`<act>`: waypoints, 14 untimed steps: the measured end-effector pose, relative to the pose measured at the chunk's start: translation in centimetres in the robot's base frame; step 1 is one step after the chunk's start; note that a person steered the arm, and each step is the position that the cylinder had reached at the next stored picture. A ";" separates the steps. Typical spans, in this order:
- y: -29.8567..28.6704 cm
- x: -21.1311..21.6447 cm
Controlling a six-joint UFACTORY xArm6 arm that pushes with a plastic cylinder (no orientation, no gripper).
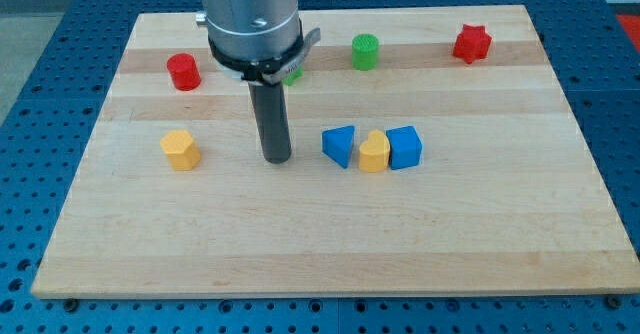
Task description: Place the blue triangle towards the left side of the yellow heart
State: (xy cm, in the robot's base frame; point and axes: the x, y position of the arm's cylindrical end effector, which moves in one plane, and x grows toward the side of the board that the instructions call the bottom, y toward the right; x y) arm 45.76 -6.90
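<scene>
The blue triangle (339,145) lies near the board's middle, just off the left side of the yellow heart (374,153). A blue cube-like block (405,147) touches the heart's right side. My tip (277,159) rests on the board to the left of the blue triangle, about a block's width apart from it. The rod stands upright under the grey arm body at the view's top.
A yellow hexagonal block (181,149) sits at the left. A red cylinder (184,72) is at the upper left, a green cylinder (366,51) at the top middle, a red star (472,43) at the upper right. A green block (293,73) is partly hidden behind the arm.
</scene>
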 end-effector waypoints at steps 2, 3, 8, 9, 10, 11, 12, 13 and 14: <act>2.2 -1.4; 2.8 -0.5; 5.7 -3.1; 6.6 -2.2; 6.9 -1.9; 4.5 -3.1; -2.0 -5.7; -9.8 -6.5; -18.1 -5.7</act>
